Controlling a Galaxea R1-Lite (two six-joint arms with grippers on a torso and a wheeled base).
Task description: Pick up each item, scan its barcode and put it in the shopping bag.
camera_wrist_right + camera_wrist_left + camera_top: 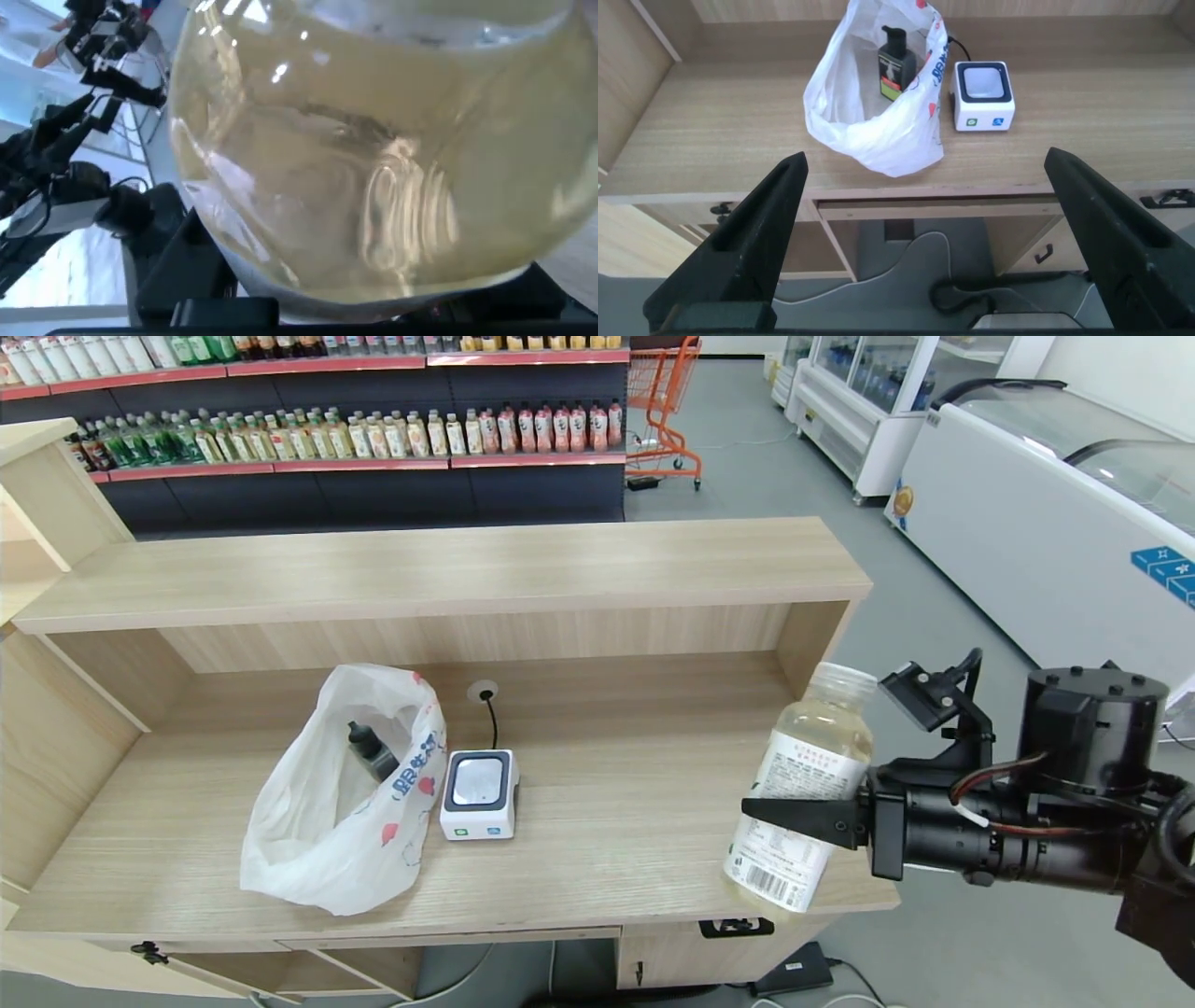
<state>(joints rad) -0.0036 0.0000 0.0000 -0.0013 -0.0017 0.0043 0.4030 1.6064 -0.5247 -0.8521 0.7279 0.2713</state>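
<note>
Your right jaws clasp a bottle (pixel 817 756) round its middle, near upright, barcode at its low end, over the worktop's (pixel 607 821) right edge. The scanner (pixel 479 793) sits well to its left, with the bag (pixel 317 840) just beyond. Your left jaws hang parted and empty, farther off.

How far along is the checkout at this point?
Done: a dark pump bottle sits in the bag. In hand: the right gripper holds a drink bottle at the right end of the counter, away from the scanner. Left: scanning and bagging it.
</note>
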